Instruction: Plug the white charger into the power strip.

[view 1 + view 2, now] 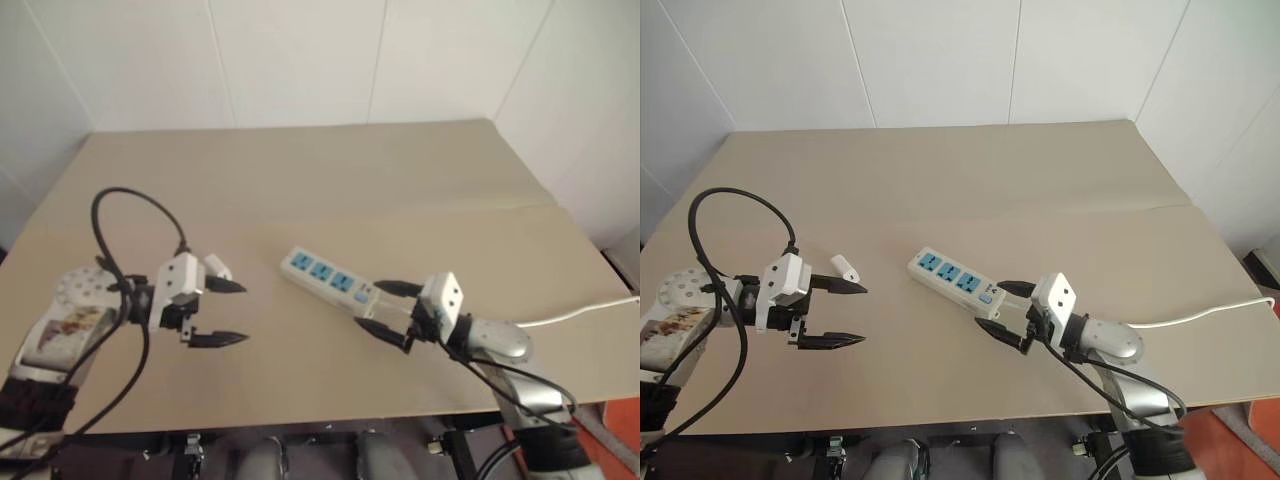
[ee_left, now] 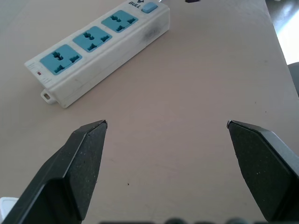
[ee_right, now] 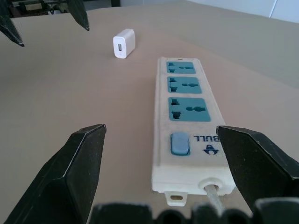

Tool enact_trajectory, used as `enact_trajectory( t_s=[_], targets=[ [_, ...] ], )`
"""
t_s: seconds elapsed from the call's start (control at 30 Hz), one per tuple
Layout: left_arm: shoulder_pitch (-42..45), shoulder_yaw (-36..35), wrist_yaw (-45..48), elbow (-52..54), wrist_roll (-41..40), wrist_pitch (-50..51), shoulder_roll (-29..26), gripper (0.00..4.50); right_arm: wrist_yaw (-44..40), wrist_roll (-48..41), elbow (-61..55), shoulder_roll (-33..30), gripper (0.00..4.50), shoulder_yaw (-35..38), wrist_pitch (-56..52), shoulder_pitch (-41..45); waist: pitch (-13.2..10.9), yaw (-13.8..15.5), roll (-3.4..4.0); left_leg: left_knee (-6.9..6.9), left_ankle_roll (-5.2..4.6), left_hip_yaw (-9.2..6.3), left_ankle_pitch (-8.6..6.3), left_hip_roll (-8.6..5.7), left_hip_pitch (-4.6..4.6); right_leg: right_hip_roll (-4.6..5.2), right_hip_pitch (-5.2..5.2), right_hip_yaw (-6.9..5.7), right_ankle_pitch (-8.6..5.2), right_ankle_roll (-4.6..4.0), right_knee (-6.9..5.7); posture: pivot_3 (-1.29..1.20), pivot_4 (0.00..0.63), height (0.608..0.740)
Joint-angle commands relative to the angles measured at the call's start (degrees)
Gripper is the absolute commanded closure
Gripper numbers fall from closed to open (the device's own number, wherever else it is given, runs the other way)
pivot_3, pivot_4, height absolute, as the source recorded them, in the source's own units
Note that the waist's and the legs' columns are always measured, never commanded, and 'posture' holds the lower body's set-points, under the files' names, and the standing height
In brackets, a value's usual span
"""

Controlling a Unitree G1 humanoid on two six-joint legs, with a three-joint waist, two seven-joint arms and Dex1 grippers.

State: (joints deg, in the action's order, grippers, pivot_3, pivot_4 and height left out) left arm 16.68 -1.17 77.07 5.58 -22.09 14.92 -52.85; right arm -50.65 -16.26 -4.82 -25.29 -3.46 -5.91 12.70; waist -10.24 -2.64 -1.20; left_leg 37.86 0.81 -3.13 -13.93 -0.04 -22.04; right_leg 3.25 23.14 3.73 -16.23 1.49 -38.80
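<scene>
The power strip (image 1: 328, 277) lies flat and slanted at the middle of the tan table, its three blue sockets facing up. Its blue switch (image 3: 180, 143) and thin white cord (image 1: 580, 315) are at the end nearest my right gripper (image 1: 378, 307). That gripper is open and level, its fingertips straddling the switch end without touching it. The white charger (image 3: 124, 44) sits on the table beyond the strip's far end, just past the far finger of my left gripper (image 1: 228, 312). My left gripper is open and empty, pointing toward the strip (image 2: 98, 44).
The tan table (image 1: 330, 180) runs back to white walls and has a seam across its right half. The cord leaves over the right edge. A black cable (image 1: 120, 215) loops above my left wrist. The near edge runs just below both grippers.
</scene>
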Motion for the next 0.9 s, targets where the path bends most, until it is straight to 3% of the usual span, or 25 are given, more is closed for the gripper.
enact_trajectory(
  t_s=[0.03, 0.47, 0.83, 0.9],
  targets=[
    [-1.00, -2.01, -0.51, 2.26, -0.42, -0.12, -1.31, 0.00, 0.79, 1.57, 2.49, 0.61, 0.07, -0.08, 3.83, 2.03, 0.00, 0.03, 0.00, 0.00, 0.00, 0.00, 0.00, 0.00, 0.00, 0.00, 0.00, 0.00, 0.00, 0.00, 0.00, 0.00, 0.150, 0.740],
    [-2.51, -1.67, -2.12, 3.42, -0.04, -0.11, -2.16, 0.00, -0.90, 3.84, 14.96, 2.80, 0.07, -2.89, 7.20, 6.58, 0.00, -0.02, 0.00, 0.00, 0.00, 0.00, 0.00, 0.00, -0.01, 0.01, 0.01, 0.00, 0.00, 0.00, 0.00, 0.00, 0.150, 0.740],
    [-2.63, -1.24, -2.45, 3.16, 0.19, -0.48, -1.87, 0.00, -0.40, 4.48, 18.31, 4.63, 0.07, -3.13, 6.70, 6.85, 0.08, -0.19, -0.12, 0.00, 0.00, 0.00, 0.00, 0.03, 0.07, -0.01, -0.01, 0.02, 0.00, 0.00, -0.06, 0.00, 0.150, 0.740],
    [-2.72, -1.24, -2.55, 3.17, 0.31, -0.53, -1.82, 0.00, -0.80, 4.40, 18.48, 4.53, 0.42, -3.15, 6.73, 6.58, 0.08, -0.19, -0.13, 0.00, 0.00, 0.00, 0.00, 0.03, 0.08, -0.02, -0.02, 0.02, 0.00, 0.00, -0.07, 0.00, 0.150, 0.740]
  ],
)
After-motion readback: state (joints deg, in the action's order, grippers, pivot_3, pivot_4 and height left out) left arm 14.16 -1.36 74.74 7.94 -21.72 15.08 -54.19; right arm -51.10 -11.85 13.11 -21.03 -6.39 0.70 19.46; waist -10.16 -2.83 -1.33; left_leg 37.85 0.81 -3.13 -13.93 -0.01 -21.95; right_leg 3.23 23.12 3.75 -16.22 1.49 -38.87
